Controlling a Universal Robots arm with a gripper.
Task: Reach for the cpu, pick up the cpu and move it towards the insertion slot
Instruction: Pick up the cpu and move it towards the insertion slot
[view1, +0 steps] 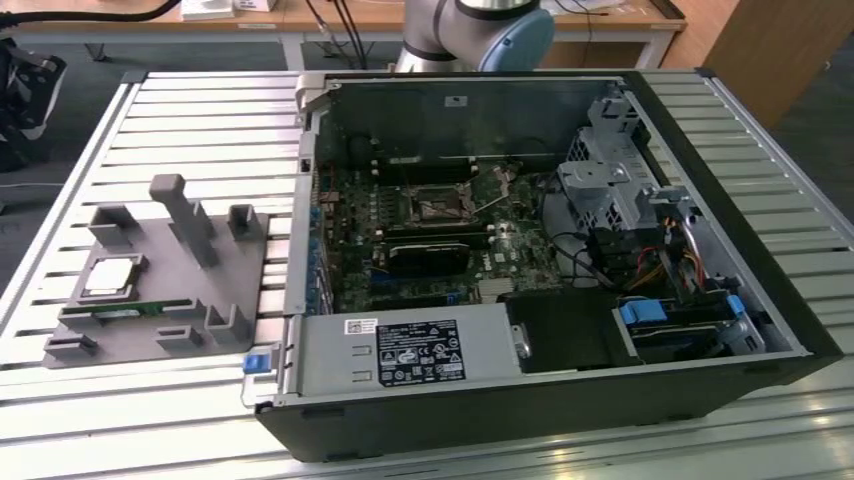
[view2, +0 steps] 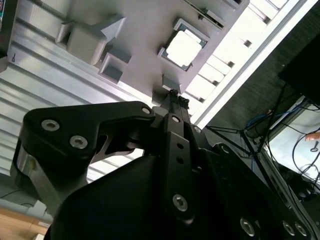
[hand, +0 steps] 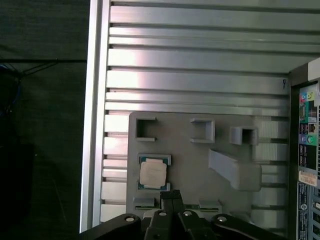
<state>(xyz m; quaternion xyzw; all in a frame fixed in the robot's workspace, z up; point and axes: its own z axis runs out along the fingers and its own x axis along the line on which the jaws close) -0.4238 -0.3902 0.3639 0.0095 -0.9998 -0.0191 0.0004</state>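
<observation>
Hanging above the grey block, the black metal two-finger gripper (hand: 172, 196) has its fingertips (hand: 166, 198) pressed together w/ nothing btwn them. In the first wrist view the tips sit just beside one edge of the cpu (hand: 152, 173), a small flat square chip w/ silvery-white top and dark green rim. No contact shows, and height above it can't be judged.

The chip lies flat in a shallow framed recess of the grey plastic block w/ raised posts (hand: 190, 160). In the second wrist view a short raised post stands btwn the tips and the chip.

In the exterior view this block rests on the slatted aluminium table (view1: 200, 110), at the exterior view's left. A long thin green memory stick (view1: 127, 310) lies along the block edge just beside the chip.

At the exterior view's right, just beside the block, the black open-sided computer case (view1: 534, 415) lies on its side. A silvery metal power-supply box (view1: 334, 345) fills its near corner.

Deeper in, on the green motherboard (view1: 354, 285), is the insertion slot (view1: 438, 207), a square socket w/ dark centre and silvery frame. It holds no chip.

Behind the case rises the grey and pale-blue arm base (view1: 487, 30), w/ wooden desks (view1: 360, 15) beyond.
</observation>
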